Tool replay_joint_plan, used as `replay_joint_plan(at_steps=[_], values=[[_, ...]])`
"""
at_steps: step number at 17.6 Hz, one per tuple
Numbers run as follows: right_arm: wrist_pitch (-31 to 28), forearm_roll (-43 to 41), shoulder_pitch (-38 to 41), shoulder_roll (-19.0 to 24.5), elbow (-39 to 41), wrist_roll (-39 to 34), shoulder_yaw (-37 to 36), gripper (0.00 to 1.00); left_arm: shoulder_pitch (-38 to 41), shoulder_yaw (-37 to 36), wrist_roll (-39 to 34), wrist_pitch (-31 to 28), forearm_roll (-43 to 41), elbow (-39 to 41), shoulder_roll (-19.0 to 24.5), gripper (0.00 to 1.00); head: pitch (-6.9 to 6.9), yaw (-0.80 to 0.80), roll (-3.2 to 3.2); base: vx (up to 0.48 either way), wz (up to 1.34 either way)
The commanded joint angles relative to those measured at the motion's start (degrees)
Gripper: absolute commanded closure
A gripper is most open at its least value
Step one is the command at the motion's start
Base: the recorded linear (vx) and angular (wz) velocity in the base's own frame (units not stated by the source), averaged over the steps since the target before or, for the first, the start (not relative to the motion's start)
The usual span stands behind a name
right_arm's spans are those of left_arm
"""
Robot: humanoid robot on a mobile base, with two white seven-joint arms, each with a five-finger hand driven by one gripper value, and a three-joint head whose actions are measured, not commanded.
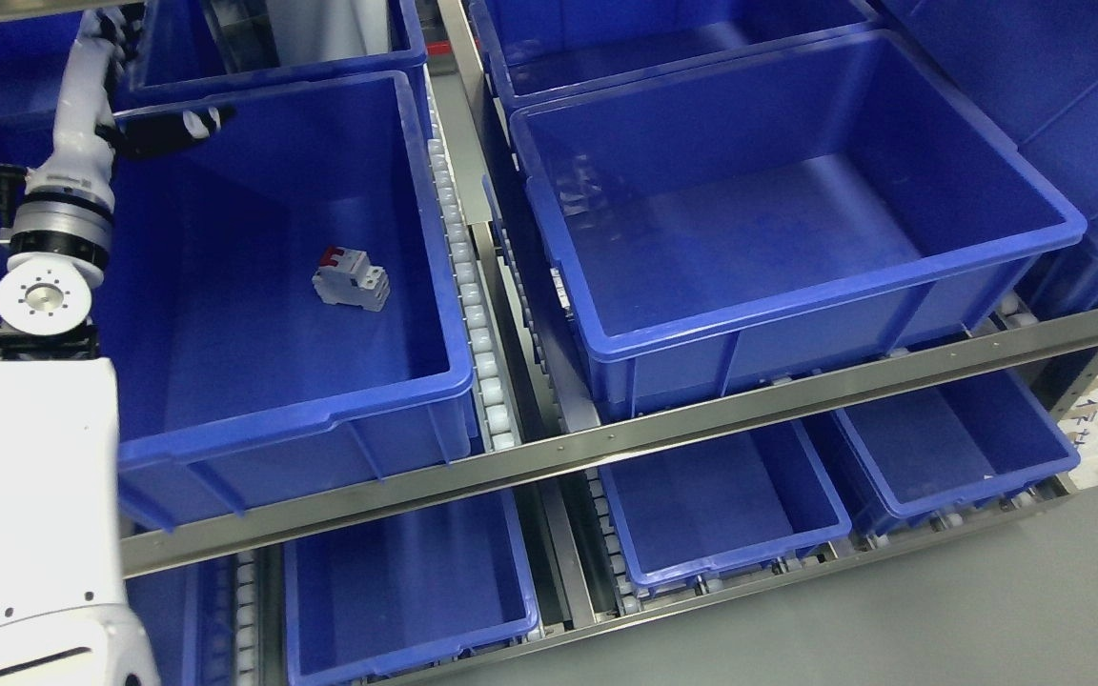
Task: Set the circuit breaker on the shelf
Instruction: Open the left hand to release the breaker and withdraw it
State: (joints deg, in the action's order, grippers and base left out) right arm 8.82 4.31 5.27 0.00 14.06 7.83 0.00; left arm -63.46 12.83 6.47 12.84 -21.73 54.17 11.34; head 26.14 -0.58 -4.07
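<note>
The circuit breaker (351, 278) was seen lying on the floor of the left blue bin (435, 286), toward its right wall, while the left hand (168, 129), empty with fingers extended, was held above the bin's far-left rim.

Blue bins (454, 381): moulded plastic, smooth, glossy, streaked with glare. Circuit breaker (351, 279): white and grey plastic, red toggles, slight sheen. Shelf rail (797, 391): brushed metal, satin. Roller tracks (473, 314): white plastic wheels. Left arm (39, 476): glossy white shell, polished metal joint disc. Floor (940, 619): grey, matt.
</note>
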Motion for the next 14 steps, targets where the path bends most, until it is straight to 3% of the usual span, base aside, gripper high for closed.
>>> replay_joint_plan(at_steps=[1,4,14], values=[[-13.3,0.0,0.0,-1.0,0.0,0.0,1.1,0.0,5.3,9.1,-1.8,-0.5,2.7,14.9,-10.3,0.01,0.0,0.0,0.0,-0.082,0.12],[-13.3,0.0,0.0,-1.0,0.0,0.0,1.1,0.0,9.9,3.9,-1.9,-10.7,4.3,27.1,-10.3,0.01,0.0,0.0,0.0,-0.092,0.1],[-13.3,0.0,0.0,-1.0,0.0,0.0,1.1,0.0,11.6,2.1,-1.6,-16.2,4.7,29.1,-10.3,0.01,-0.01,0.0,0.0,-0.073,-0.07]])
